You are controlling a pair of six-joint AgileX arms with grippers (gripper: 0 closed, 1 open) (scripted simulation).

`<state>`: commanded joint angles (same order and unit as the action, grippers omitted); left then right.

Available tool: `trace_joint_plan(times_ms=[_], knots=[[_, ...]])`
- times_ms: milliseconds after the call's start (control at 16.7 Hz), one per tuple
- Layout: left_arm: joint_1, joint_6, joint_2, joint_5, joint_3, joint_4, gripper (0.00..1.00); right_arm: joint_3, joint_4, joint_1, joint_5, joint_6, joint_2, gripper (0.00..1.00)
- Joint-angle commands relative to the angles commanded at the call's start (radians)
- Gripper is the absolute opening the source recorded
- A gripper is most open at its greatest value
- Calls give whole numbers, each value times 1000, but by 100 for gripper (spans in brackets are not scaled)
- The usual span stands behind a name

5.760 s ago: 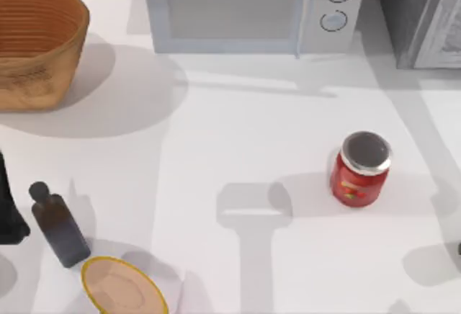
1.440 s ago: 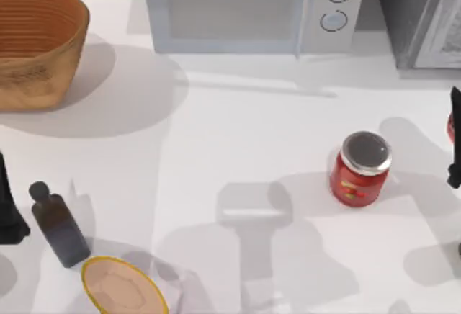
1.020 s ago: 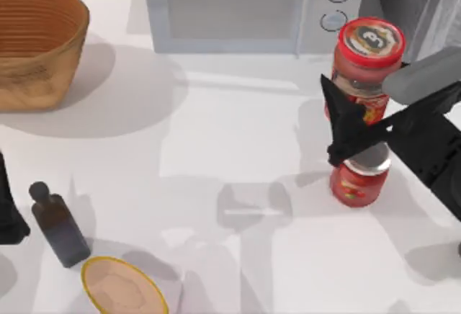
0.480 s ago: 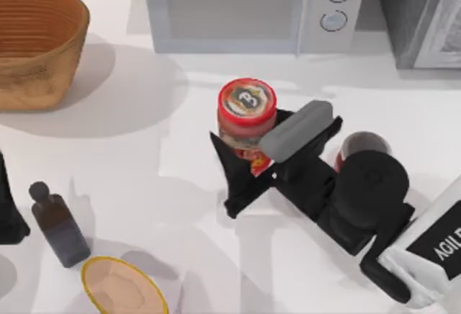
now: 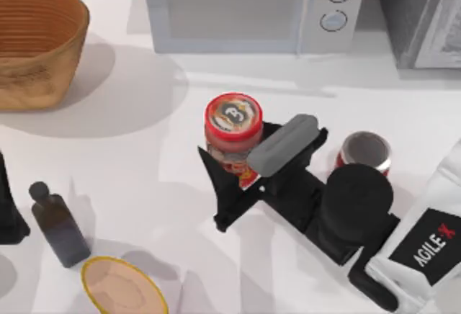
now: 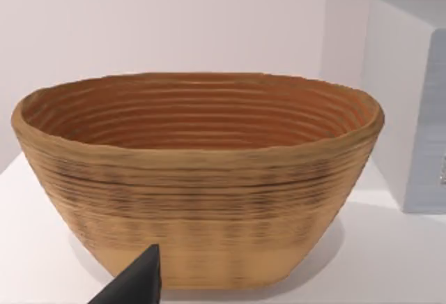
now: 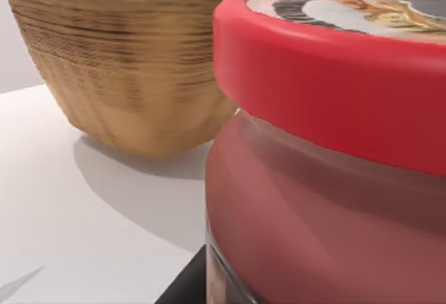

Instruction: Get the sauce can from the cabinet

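Note:
The sauce can (image 5: 233, 128), red with a dark round emblem on its red-rimmed top, is upright near the middle of the table. My right gripper (image 5: 241, 161) is shut on it, one black finger on its front-left side and a grey pad on its right. In the right wrist view the sauce can (image 7: 327, 143) sits very close to the camera. The cabinet (image 5: 425, 15), dark grey with a lighter textured door, stands at the back right, well apart from the can. My left arm (image 5: 7, 209) is parked at the table's left edge.
A red can with a plain silver top (image 5: 365, 153) stands just behind my right arm. A white microwave (image 5: 245, 8) sits at the back, a wicker basket (image 5: 36, 44) back left, a dark bottle (image 5: 59, 224) and a bowl (image 5: 119, 285) front left.
My right gripper came from the cabinet side carrying the sauce can and crossed leftward past the silver-topped can. In the last half second it moved slightly left and toward the front.

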<state>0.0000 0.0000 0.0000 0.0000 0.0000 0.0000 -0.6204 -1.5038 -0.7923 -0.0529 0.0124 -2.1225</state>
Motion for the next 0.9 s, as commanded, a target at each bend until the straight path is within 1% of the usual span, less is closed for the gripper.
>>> trace_joint_plan(times_ms=[240,660,900], knots=[[0,0,0,0,0,0,100,-34,10,5,1,0,-25,0],[0,0,0,0,0,0,100,-250,66,6,3,-2,-183,0],[0,0,0,0,0,0,100,-274,73,6,3,-2,-201,0]])
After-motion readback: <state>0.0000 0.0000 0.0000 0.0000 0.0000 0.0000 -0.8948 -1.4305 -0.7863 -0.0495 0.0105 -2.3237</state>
